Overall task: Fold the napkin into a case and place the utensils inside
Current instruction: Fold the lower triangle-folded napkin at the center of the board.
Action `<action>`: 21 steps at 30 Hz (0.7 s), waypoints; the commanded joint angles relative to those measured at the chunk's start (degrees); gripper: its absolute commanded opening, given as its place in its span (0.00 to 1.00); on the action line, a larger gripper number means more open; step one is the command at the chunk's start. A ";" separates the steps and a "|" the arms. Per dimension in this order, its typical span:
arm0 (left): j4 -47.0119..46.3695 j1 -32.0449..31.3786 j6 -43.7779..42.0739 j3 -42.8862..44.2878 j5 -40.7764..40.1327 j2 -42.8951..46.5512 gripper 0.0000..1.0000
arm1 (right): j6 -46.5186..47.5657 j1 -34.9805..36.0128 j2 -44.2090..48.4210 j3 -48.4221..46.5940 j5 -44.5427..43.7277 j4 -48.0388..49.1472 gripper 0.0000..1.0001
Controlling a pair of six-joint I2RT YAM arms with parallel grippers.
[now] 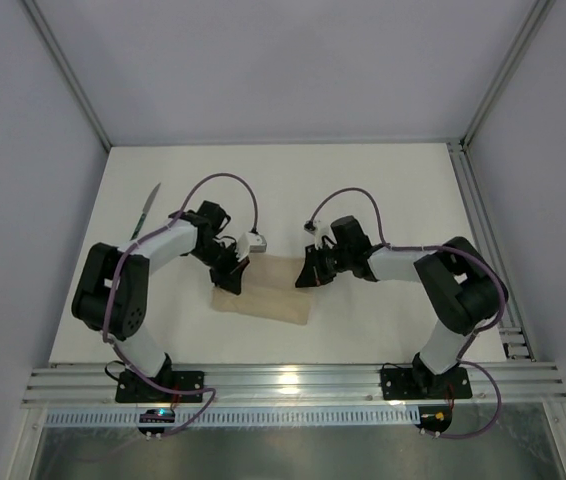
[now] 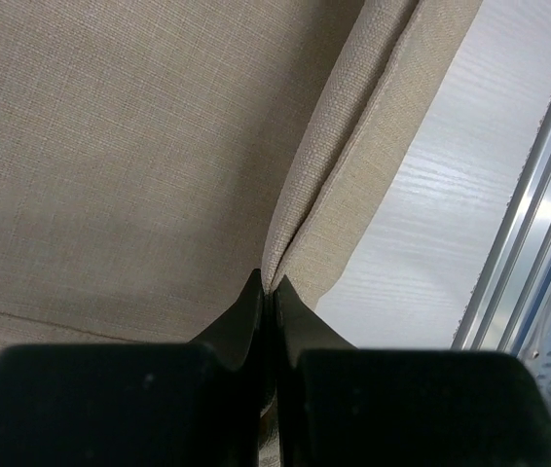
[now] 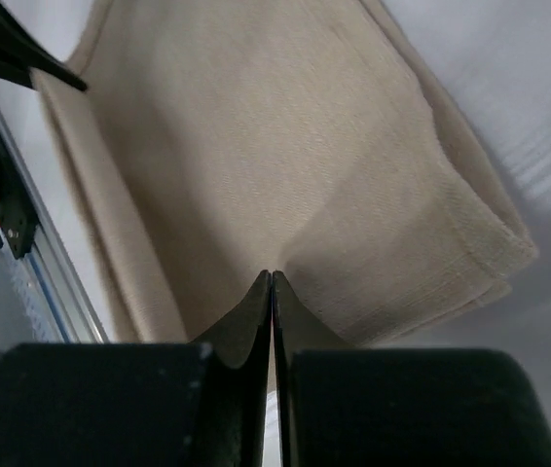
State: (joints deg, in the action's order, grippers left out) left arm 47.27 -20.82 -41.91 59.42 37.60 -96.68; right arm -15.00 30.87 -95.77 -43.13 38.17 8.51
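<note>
Napkin: folded, flat, mid-table
Left gripper: fingers closed, pinching napkin's left edge
Right gripper: fingers closed, just above napkin's right edge

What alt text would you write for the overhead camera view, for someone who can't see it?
Seen from above, two robot arms reach inward over a white table, the left gripper shut on one end of a folded beige napkin and the right gripper shut just above the other. A slim green-handled utensil lies off to the left.
</note>
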 commanded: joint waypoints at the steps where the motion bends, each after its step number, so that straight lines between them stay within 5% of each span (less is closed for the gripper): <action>1: -0.60 2.01 0.16 0.26 4.75 3.08 0.00 | -4.42 -0.02 -4.42 -2.21 -3.01 3.01 0.04; 21: 0.37 5.88 -0.10 7.02 5.46 -7.73 0.00 | 0.33 -0.02 -2.68 0.07 -6.53 -0.34 0.09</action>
State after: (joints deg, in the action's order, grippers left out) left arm 47.51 -15.14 -41.34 63.55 41.65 -103.77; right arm -17.67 30.76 -101.43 -43.88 36.45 9.80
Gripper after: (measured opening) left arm 0.012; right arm 0.074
